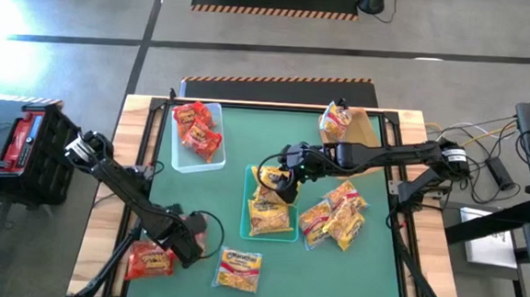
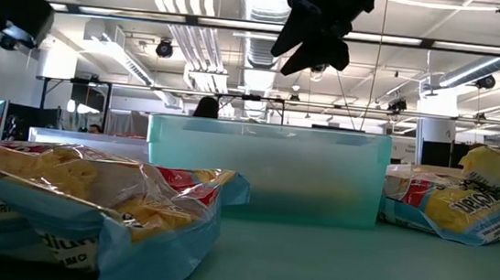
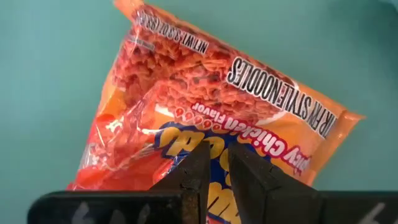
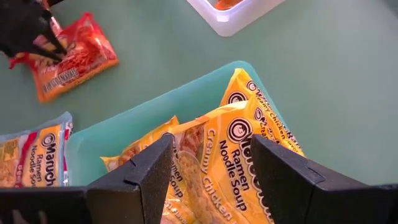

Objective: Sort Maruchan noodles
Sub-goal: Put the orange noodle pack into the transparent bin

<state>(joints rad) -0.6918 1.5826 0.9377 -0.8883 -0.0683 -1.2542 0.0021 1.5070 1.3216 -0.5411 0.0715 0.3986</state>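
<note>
Left claw (image 3: 213, 167) pressed together w/ tips on crinkly red-orange packet (image 3: 205, 106) at counter's (image 1: 378, 266) near-left corner; label legible only in left wrist view. Right claw (image 4: 211, 168) spread over teal bin (image 1: 245, 223) mid-counter, yellow packets (image 4: 242, 155) inside. Clear bin (image 1: 178, 157): approx. 2 red packets (image 1: 198, 126); loose pile (image 1: 333, 217) beside teal bin.

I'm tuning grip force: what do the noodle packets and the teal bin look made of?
The red-orange packet under the left gripper looks like thin glossy plastic film: it crinkles and carries glare. The teal bin looks like rigid, frosted, translucent plastic: straight walls, with light showing dimly through. The right gripper hangs open above it.
</note>
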